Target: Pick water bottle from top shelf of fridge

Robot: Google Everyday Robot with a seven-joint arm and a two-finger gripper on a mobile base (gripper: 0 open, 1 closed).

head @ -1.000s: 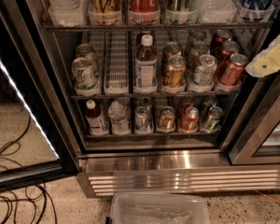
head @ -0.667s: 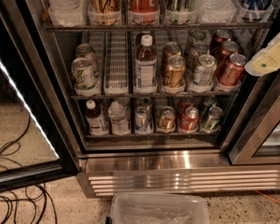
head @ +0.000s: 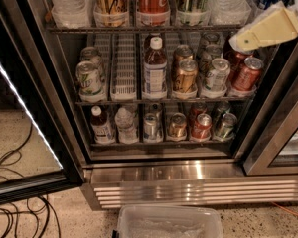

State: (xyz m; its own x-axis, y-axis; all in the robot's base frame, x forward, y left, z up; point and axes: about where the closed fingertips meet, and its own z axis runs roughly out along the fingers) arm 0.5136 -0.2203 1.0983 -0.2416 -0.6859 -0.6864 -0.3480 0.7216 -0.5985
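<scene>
The fridge (head: 188,175) stands open in front of me. Its top shelf (head: 144,29) runs across the top of the view, fronted by clear cups. A clear ribbed water bottle (head: 69,4) stands in the leftmost lane, and another (head: 229,1) stands toward the right. Both are cut off above, so their caps and labels are out of view. Tall cans fill the lanes between them. My cream-coloured gripper (head: 265,29) hangs at the upper right, in front of the shelf's right end, just right of and slightly below the right-hand water bottle and not touching it.
The middle rack holds soda cans and a brown-liquid bottle (head: 154,68). The lowest rack holds small bottles and cans. The glass door (head: 25,113) stands open at the left. Cables (head: 15,187) lie on the floor. A clear plastic bin (head: 169,224) sits below the grille. Another door frame (head: 283,133) stands at the right.
My gripper has moved up and to the left, from beside the middle rack's cans to the level of the top shelf. Nothing in the fridge has moved.
</scene>
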